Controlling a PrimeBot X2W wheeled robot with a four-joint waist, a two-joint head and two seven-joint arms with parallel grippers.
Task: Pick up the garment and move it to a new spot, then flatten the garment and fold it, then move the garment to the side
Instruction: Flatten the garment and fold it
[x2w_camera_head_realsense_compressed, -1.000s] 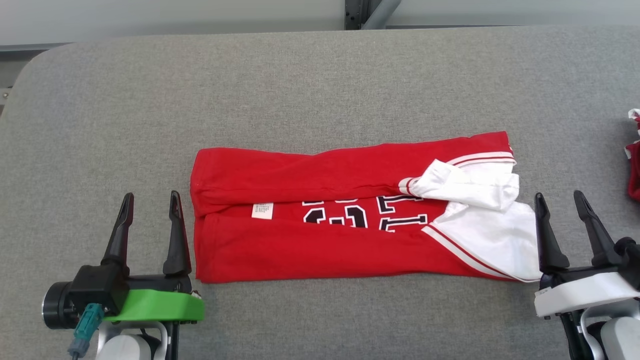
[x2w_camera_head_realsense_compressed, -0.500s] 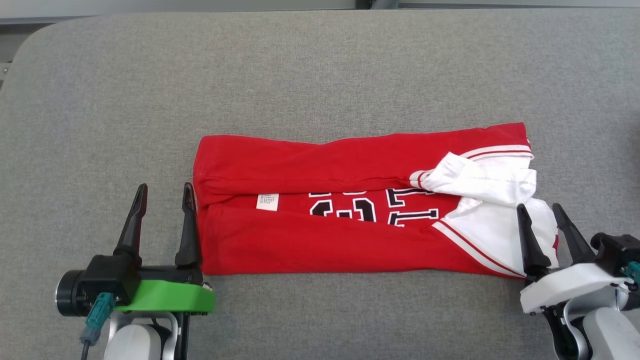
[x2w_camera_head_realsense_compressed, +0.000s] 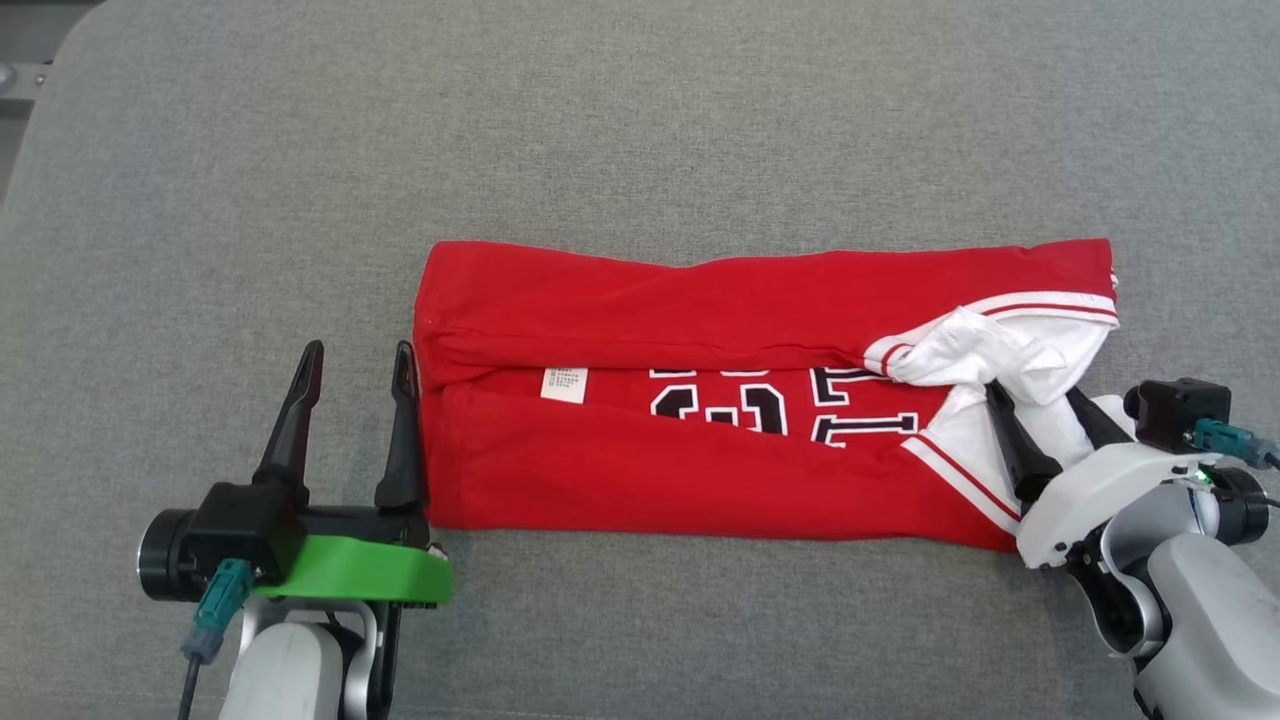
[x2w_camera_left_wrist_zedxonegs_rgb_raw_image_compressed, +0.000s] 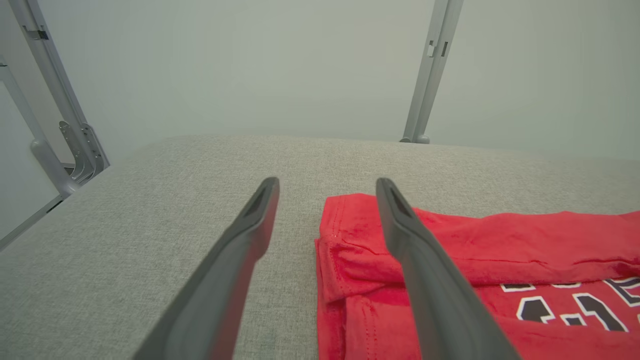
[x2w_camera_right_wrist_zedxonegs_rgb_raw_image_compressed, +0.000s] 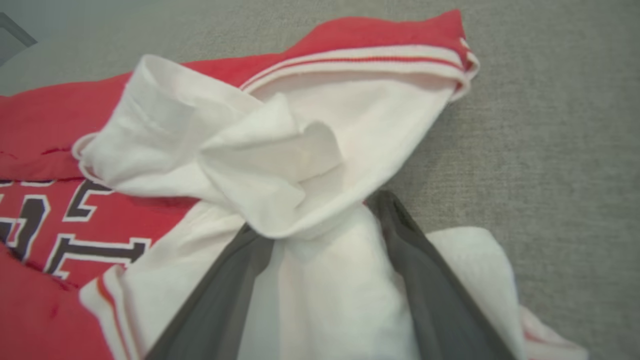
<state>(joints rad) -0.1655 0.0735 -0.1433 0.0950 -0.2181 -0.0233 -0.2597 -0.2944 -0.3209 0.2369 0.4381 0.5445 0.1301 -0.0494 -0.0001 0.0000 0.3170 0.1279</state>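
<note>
Left hand (x2w_camera_head_realsense_compressed: 359, 348), open and empty, lay beside the folded red-and-white jersey (x2w_camera_head_realsense_compressed: 700, 480) on the grey fabric tabletop (x2w_camera_head_realsense_compressed: 640, 130) in head view; left wrist view likewise. Right wrist view: right hand (x2w_camera_right_wrist_zedxonegs_rgb_raw_image_compressed: 320, 220), open, straddled the bunched white sleeve (x2w_camera_right_wrist_zedxonegs_rgb_raw_image_compressed: 260, 160); gripping only that could pull the fold apart.

This looks like a bare lab or test bay: a wide table (x2w_camera_head_realsense_compressed: 640, 130) covered in grey fabric stands before plain pale wall panels (x2w_camera_left_wrist_zedxonegs_rgb_raw_image_compressed: 250, 65) framed by grey metal uprights (x2w_camera_left_wrist_zedxonegs_rgb_raw_image_compressed: 429, 75) and brackets (x2w_camera_left_wrist_zedxonegs_rgb_raw_image_compressed: 82, 150).
</note>
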